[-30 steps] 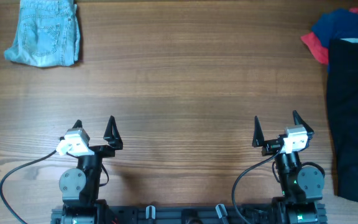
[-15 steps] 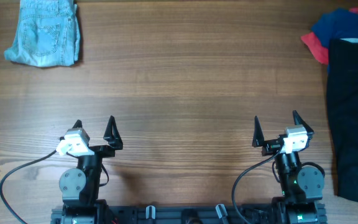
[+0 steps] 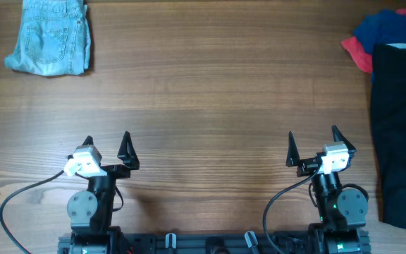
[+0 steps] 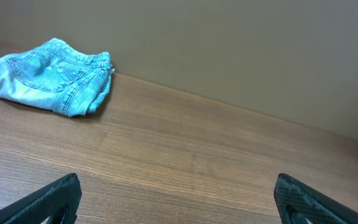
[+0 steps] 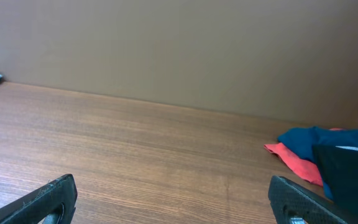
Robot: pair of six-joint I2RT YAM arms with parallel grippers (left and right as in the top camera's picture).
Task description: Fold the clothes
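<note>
My left claw (image 3: 107,137) and right claw (image 3: 313,132) are wide apart, holding nothing. The jean shorts (image 3: 51,39) lie far left. The black cloth (image 3: 400,127) stretches front to back, far right.

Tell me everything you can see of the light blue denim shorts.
The light blue denim shorts are soft, faded denim, a stitched back pocket facing up. They lie rumpled, seemingly doubled over, at the far left of the brown wooden table, their top cut off in the overhead view. Only the table touches them.
</note>
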